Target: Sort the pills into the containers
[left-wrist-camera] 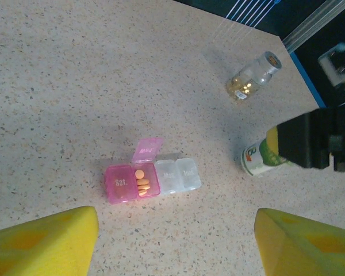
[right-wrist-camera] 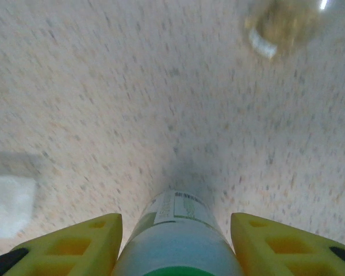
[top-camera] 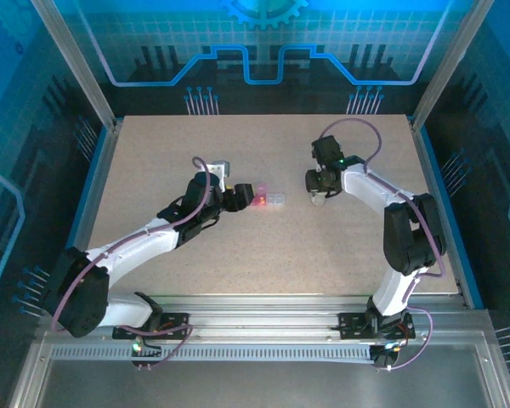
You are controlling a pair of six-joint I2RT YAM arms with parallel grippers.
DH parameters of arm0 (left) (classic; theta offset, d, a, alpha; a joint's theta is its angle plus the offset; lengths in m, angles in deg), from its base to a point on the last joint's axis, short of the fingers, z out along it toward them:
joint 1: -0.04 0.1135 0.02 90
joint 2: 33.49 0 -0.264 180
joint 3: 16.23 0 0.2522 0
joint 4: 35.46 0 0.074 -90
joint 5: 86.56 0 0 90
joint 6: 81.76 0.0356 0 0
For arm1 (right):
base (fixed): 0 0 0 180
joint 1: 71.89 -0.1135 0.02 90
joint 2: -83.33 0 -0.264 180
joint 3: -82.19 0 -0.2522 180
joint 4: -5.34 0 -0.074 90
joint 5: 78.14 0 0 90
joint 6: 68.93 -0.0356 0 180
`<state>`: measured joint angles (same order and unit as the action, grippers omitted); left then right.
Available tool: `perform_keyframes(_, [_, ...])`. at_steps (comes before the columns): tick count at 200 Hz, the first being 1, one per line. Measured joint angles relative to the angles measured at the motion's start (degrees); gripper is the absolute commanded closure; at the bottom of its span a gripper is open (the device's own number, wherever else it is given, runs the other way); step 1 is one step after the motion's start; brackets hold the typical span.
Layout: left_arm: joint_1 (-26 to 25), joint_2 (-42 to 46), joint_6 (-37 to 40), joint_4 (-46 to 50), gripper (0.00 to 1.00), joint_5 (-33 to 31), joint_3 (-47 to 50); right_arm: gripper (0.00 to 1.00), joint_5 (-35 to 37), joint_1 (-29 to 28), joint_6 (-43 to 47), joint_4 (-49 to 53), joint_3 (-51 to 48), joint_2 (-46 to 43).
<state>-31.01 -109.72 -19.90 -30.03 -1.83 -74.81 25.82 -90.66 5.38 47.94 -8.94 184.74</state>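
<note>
The clear-and-pink pill box (left-wrist-camera: 152,181) lies mid-table with one pink lid flipped up and several orange pills (left-wrist-camera: 142,183) in that compartment. In the top view the pill box (top-camera: 269,199) sits just right of my left gripper (top-camera: 236,197). The left gripper (left-wrist-camera: 175,253) is open and hovers above bare table to the left of the box. The white bottle (right-wrist-camera: 181,213), green cap up, stands between the yellow fingers of my right gripper (right-wrist-camera: 176,227), which hug both of its sides. The bottle (left-wrist-camera: 254,160) stands right of the box. The amber vial (left-wrist-camera: 250,79), yellow pills inside, stands farther back.
The speckled tabletop (top-camera: 263,255) stretches from the box toward the near rail. A blue edge strip (left-wrist-camera: 302,63) and metal frame posts (top-camera: 429,93) bound the table on the right. The right arm's black wrist (left-wrist-camera: 307,138) hangs over the bottle.
</note>
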Motion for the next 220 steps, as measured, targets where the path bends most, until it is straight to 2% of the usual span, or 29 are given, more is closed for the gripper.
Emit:
perform_keyframes(35, [1.07,0.00,0.55,-0.07,0.26,0.17,0.00,0.54,0.68,0.04,2.71,-2.40,9.81,3.28])
perform_keyframes(71, [2.10,-0.72,1.25,-0.04,0.26,0.66,-0.02,0.54,1.05,0.09,3.96,-4.02,21.64,14.05])
perform_keyframes(105, [2.62,-3.34,1.31,0.04,0.26,1.27,-0.02,0.52,1.75,0.09,4.42,-0.94,31.80,24.39])
perform_keyframes(138, [2.82,-5.75,1.33,0.37,0.27,1.70,-0.52,0.49,2.36,0.20,5.44,1.29,35.30,28.26])
perform_keyframes(154, [2.82,-6.88,1.33,0.37,0.27,1.73,-1.38,0.46,2.34,0.46,5.70,1.88,35.87,28.79])
perform_keyframes(179, [2.82,-7.54,1.31,0.31,0.27,2.10,-2.10,0.33,1.95,1.31,5.90,2.54,37.05,29.42])
perform_keyframes(200, [2.82,-7.54,1.31,0.33,0.27,2.08,-2.45,0.26,0.83,2.34,6.40,3.48,38.95,29.94])
perform_keyframes(220, [2.89,-7.82,1.31,0.59,0.27,2.05,-3.21,0.23,-0.26,3.10,6.73,4.17,39.98,29.92])
